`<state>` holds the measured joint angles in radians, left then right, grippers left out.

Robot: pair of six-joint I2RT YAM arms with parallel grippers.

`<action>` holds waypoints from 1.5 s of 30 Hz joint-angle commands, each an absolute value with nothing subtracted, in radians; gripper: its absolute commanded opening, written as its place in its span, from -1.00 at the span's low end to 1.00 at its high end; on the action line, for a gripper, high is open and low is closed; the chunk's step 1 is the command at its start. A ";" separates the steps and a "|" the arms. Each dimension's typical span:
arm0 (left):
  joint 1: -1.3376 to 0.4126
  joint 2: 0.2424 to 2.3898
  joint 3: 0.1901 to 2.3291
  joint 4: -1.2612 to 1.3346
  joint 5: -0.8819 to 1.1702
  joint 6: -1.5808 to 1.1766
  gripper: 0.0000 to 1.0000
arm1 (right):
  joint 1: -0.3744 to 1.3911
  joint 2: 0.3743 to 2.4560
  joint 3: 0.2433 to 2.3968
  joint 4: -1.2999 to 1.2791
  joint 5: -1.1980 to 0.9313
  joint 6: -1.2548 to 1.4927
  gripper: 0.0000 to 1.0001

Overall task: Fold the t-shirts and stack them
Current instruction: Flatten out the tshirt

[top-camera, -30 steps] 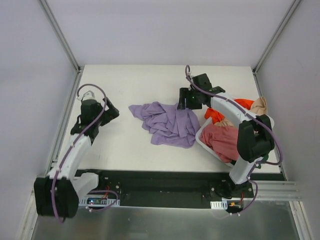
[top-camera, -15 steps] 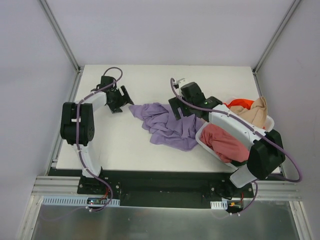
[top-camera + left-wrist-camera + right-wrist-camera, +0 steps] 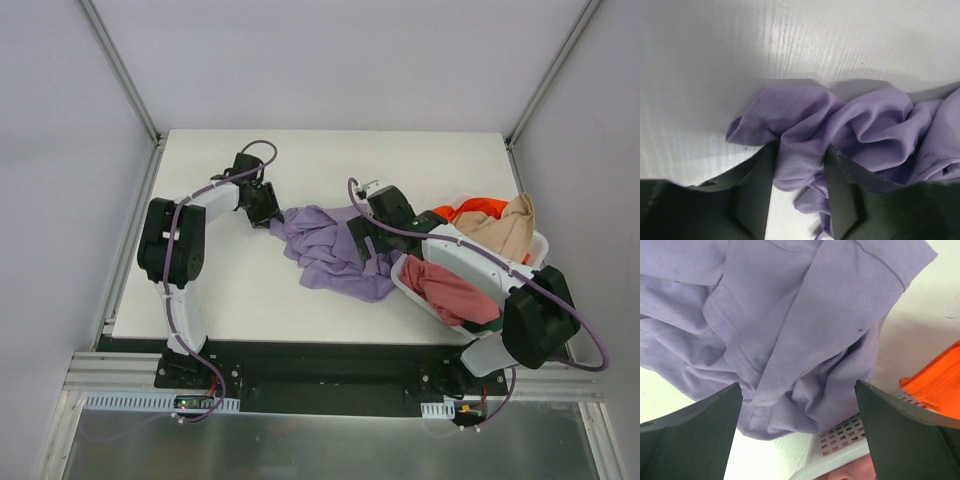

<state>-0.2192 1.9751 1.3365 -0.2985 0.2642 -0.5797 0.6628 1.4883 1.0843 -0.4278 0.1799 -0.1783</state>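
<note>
My left gripper has its jaws partway in, one either side of a bunched fold of the lavender t-shirt. Cloth fills the gap between them, but honestly I can't tell if I've got a firm bite or am just straddling it. My right gripper is released, jaws spread wide, and hangs over the same shirt right next to the white plastic basket. The shirt is a crumpled heap on the table, just left of the basket, and its near edge seems to touch the basket's rim. My guess on the setup is one hand at the end of the shirt farthest from the basket and one at the basket end, so I can pull it out flat before folding. Nothing's folded yet, so this is very early. The orange-red t-shirt, the beige one and the dusty pink one are piled inside the basket. As for what I can't make out, the lavender heap is so rumpled I can't say whether I'm on a sleeve, hem or collar. The right wrist view does show one stitched hem. My right arm covers part of the basket from above, and whatever lies under that pile is hidden.
</note>
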 commanded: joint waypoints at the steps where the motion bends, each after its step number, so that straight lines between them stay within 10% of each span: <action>1: -0.248 1.990 1.321 -0.360 0.200 -0.583 -0.47 | 0.661 1.425 1.068 -0.400 0.190 -0.146 0.96; 4: -0.249 1.962 1.316 -0.386 0.141 -0.591 -1.00 | 0.663 1.408 1.060 -0.394 0.160 -0.144 0.98; 30: -0.216 1.325 0.868 -0.520 -0.170 -0.578 -1.00 | 0.910 1.669 1.167 -0.449 0.386 -0.110 0.50; 45: -0.189 1.344 0.928 -0.528 -0.201 -0.597 -1.00 | 0.816 1.623 1.195 -0.446 0.339 -0.054 -1.00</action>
<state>-0.2180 1.3540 0.8730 -0.5064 -0.1528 -0.5873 0.8257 1.7103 1.1378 -0.4248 0.3546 -0.0605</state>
